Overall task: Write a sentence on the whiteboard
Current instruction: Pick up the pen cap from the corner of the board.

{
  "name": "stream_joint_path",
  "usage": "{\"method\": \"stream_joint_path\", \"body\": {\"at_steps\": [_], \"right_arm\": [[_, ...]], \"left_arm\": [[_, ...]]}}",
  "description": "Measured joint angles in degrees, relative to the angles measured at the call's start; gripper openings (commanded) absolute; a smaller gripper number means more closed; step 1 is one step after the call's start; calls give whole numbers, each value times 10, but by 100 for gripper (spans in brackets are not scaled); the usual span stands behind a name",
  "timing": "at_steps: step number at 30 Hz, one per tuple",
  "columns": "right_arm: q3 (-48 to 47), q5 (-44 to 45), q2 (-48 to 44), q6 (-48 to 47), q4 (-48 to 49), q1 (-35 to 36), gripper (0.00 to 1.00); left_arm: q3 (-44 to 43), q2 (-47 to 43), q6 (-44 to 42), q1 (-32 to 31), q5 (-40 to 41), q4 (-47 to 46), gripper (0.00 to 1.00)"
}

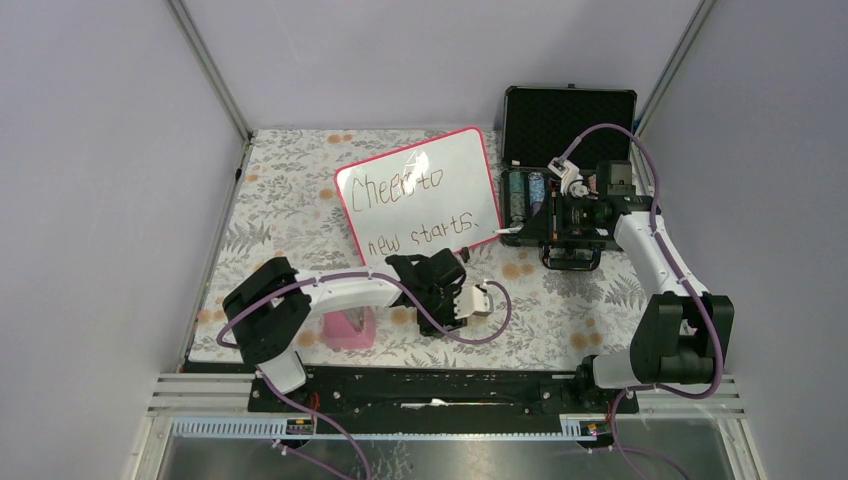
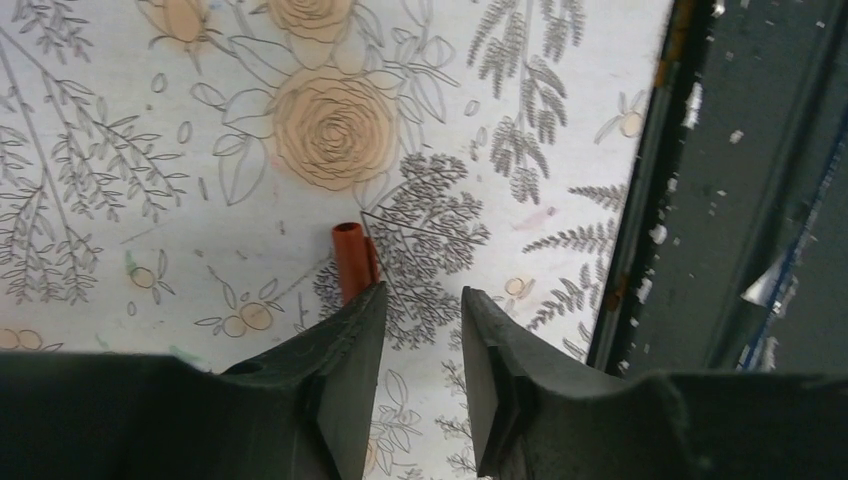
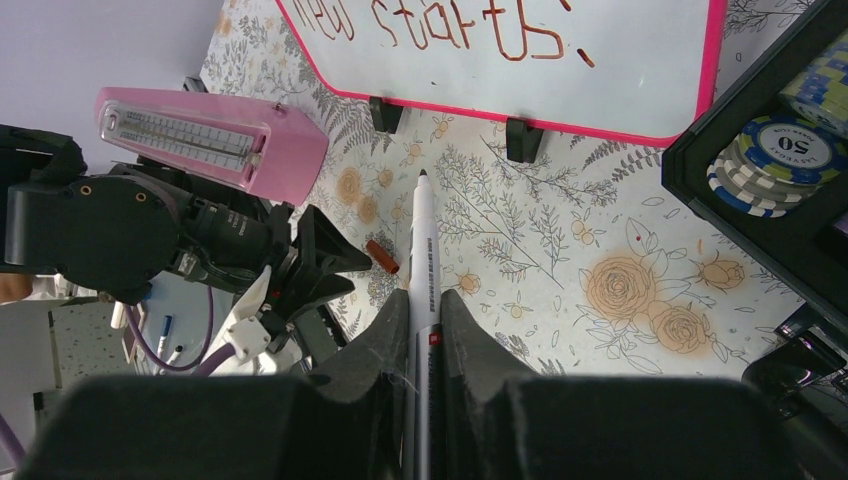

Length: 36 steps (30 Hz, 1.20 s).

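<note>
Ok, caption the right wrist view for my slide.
Right pincer grips a marker pointed at the whiteboard, a red cap lying on the table nearby.

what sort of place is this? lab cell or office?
Likely a lab robot cell: plain walls and metal corner posts box in the workspace, the left arm and right arm sit bolted to a rail at its near edge, and props, the whiteboard and a foam-lined case, sit on a floral cloth.
</note>
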State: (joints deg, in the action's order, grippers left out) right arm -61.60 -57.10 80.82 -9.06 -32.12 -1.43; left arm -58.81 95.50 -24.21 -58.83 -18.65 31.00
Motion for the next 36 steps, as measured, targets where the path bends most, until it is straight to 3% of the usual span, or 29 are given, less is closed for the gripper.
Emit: {"method": "stream_joint_path", "body": {"at_steps": [9,21,36], "right_arm": [[4,0,0,0,3,0,0],[5,0,-1,0,3,0,0],[5,-1,-1,0,3,0,0]], "left_arm": [[8,3,9,1,31,-38,30],[9,27,8,1,64,-42,30],[6,31,9,6,53,-42,0]]}}
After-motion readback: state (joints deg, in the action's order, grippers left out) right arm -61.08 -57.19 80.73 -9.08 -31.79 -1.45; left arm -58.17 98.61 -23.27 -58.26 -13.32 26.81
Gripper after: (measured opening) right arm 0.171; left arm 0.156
